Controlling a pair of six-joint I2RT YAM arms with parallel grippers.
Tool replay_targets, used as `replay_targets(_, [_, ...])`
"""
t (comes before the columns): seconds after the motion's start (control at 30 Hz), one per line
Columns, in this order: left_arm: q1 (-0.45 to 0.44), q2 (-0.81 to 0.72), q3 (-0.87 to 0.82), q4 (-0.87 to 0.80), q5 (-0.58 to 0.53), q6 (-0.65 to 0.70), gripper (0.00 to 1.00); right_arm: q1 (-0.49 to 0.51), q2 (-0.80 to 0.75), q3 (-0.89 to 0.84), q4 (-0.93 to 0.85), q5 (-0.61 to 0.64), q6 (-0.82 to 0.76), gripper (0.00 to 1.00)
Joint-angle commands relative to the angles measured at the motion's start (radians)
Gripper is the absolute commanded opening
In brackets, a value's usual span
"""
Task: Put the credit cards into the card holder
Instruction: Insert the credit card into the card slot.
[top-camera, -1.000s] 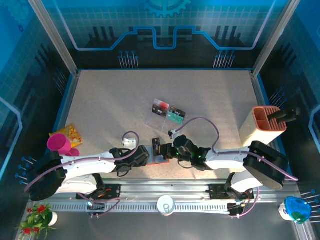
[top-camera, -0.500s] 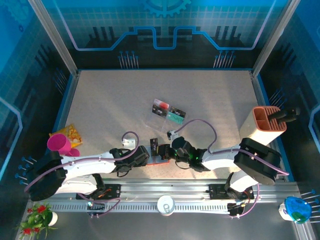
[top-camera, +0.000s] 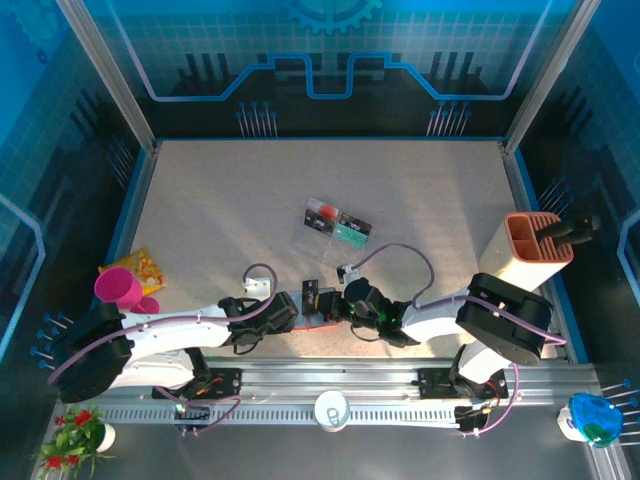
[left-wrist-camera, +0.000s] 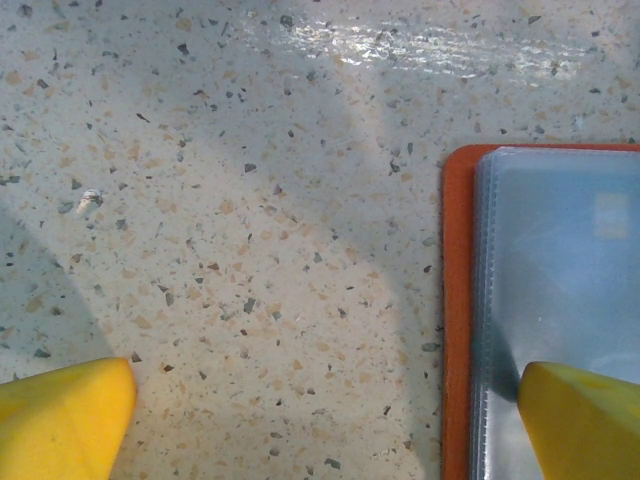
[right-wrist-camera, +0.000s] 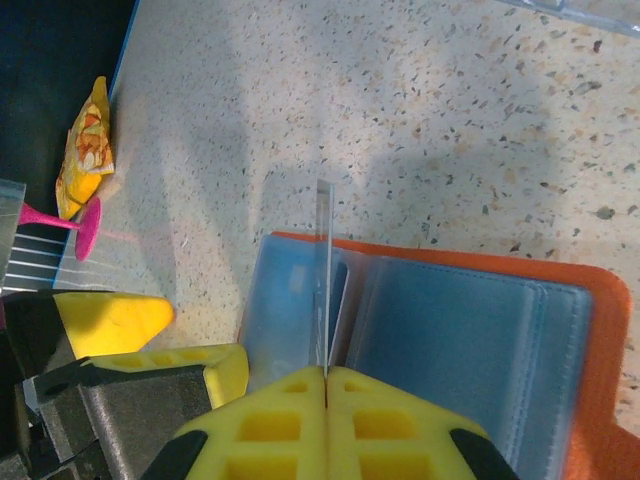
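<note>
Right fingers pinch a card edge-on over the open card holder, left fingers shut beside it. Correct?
No. The left fingers are wide open, one tip over the card holder: see the left wrist view. The right fingers do pinch a card edge-on.

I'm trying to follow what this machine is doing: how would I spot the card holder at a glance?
Look at the near edge of the speckled table, where the left gripper and right gripper face each other. The card holder lies open flat there: an orange-red cover with grey-blue pockets, unlike the clear tray mid-table or the tall beige box at right.
</note>
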Motion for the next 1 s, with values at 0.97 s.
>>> replay_targets(0.97, [0.007,-0.007,-0.024,-0.017,-0.014,-0.006,0.99,0.102,-0.006,0.008,-0.154,0.152,0.132,0.0])
